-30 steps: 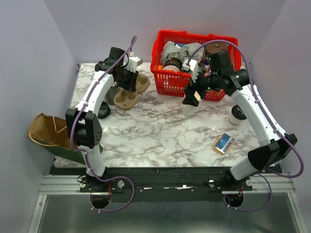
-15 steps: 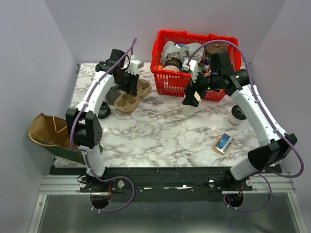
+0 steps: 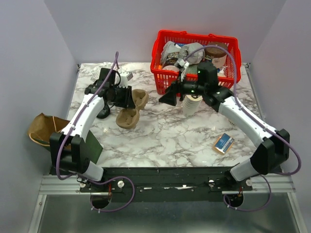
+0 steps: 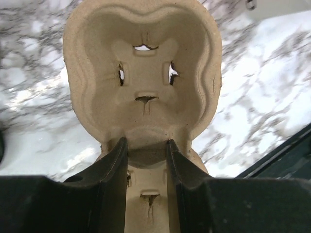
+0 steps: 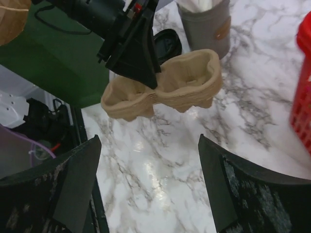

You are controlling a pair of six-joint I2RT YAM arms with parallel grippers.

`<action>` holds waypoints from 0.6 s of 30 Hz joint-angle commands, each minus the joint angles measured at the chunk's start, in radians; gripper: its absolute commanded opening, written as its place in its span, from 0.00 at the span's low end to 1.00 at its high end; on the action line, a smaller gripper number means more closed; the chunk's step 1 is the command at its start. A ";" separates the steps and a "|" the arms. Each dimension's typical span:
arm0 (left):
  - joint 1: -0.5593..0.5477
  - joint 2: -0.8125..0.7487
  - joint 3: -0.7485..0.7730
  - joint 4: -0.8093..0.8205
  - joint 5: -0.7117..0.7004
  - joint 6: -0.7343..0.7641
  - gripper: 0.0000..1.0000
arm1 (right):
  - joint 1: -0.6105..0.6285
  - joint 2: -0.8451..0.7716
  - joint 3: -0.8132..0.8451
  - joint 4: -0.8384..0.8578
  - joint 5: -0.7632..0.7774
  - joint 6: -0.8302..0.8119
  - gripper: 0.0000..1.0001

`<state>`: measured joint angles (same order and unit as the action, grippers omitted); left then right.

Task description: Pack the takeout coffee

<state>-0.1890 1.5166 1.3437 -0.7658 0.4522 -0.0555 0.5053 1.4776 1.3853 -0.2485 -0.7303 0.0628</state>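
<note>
The left gripper (image 4: 146, 145) clamps the empty two-cup pulp carrier (image 4: 141, 73); the right gripper (image 5: 148, 145) gapes, holding nothing; the red basket (image 3: 160, 48) holds mixed items.

Robot lab cell: plain lilac walls (image 3: 34, 43), marble-print tabletop (image 3: 160, 138), aluminium mounting rail (image 3: 58, 184).

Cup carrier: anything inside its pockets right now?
No cup sits in the cup carrier: far pocket plainly empty; the left gripper covers much of the near pocket's floor.

At six o'clock the fingers (image 4: 114, 179) of the left gripper (image 4: 145, 145) are hiding the near cell of the cup carrier (image 4: 146, 73). I'm failing to tell apart the jumble inside the red basket (image 3: 163, 80).
</note>
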 commanded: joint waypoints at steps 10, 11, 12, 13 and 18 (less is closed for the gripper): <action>0.091 -0.147 -0.271 0.266 0.210 -0.328 0.00 | 0.122 0.194 -0.135 0.414 0.028 0.422 0.89; 0.106 -0.150 -0.281 0.269 0.218 -0.333 0.00 | 0.128 0.200 -0.135 0.401 0.034 0.425 0.89; 0.111 -0.151 -0.284 0.269 0.238 -0.342 0.00 | 0.128 0.210 -0.138 0.397 0.037 0.430 0.89; 0.114 -0.154 -0.285 0.270 0.246 -0.342 0.00 | 0.131 0.217 -0.140 0.394 0.040 0.436 0.89; 0.120 -0.173 -0.304 0.276 0.284 -0.353 0.00 | 0.144 0.260 -0.141 0.370 0.048 0.489 0.89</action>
<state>-0.0734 1.3918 1.0451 -0.5362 0.6422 -0.3660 0.6327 1.6936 1.2472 0.0978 -0.7078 0.4927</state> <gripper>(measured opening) 0.369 0.893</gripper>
